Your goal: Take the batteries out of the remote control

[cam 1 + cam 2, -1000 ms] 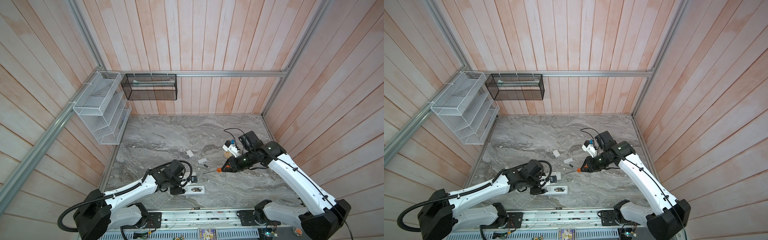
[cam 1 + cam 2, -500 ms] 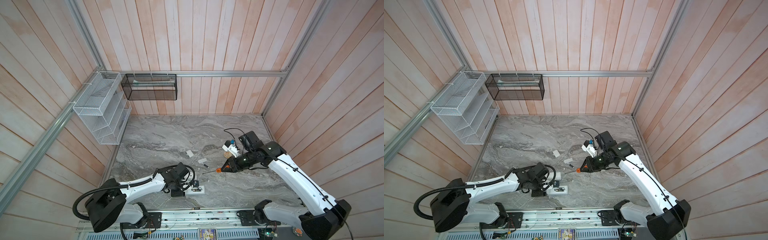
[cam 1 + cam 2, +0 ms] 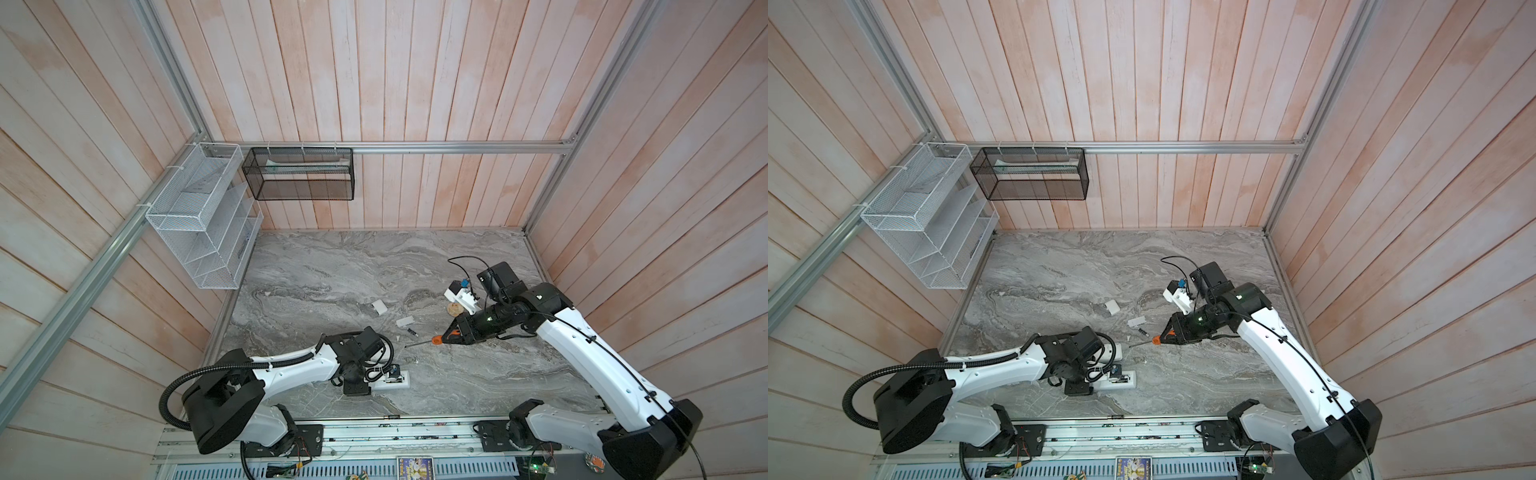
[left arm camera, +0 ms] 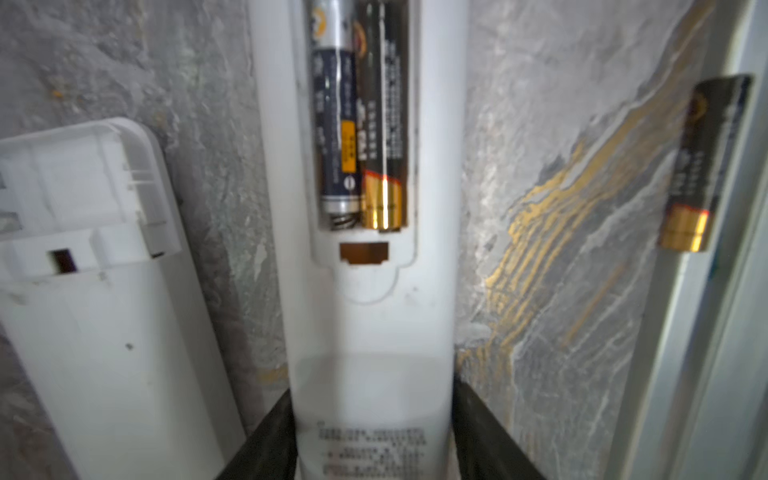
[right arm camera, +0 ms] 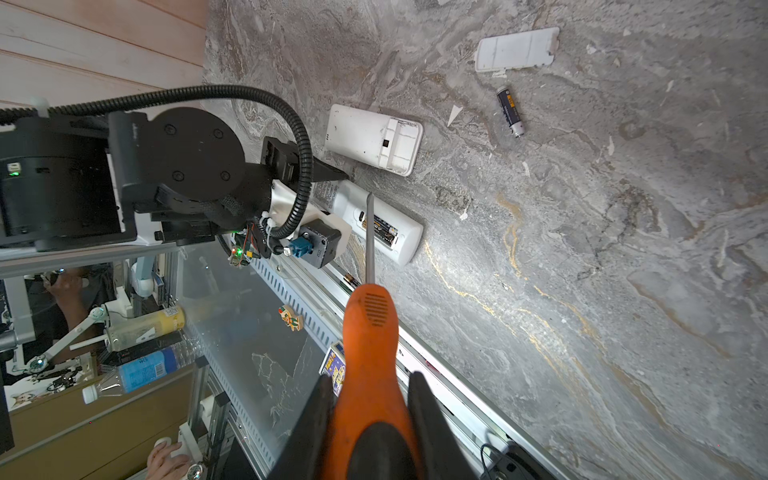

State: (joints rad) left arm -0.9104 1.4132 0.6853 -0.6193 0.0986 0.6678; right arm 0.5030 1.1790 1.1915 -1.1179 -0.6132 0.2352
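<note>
Dark batteries (image 4: pixel 361 137) in white remote (image 4: pixel 374 311), near orange screwdriver (image 5: pixel 370 328)

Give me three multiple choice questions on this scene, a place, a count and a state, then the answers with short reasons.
1. Where does the loose black-and-gold battery lie? A) in a wire basket B) on the wide white remote C) against the metal rail
2. How many cells sit in the slim white remote control's open compartment? A) none B) two C) four
3. What is the right tool doing? A) shut on the orange-handled screwdriver B) standing open C) shut on a battery
Answers: 1 C, it lies along the rail. 2 B, a blue-and-silver cell and a black-and-gold cell lie side by side. 3 A, its fingers clamp the orange handle.
</note>
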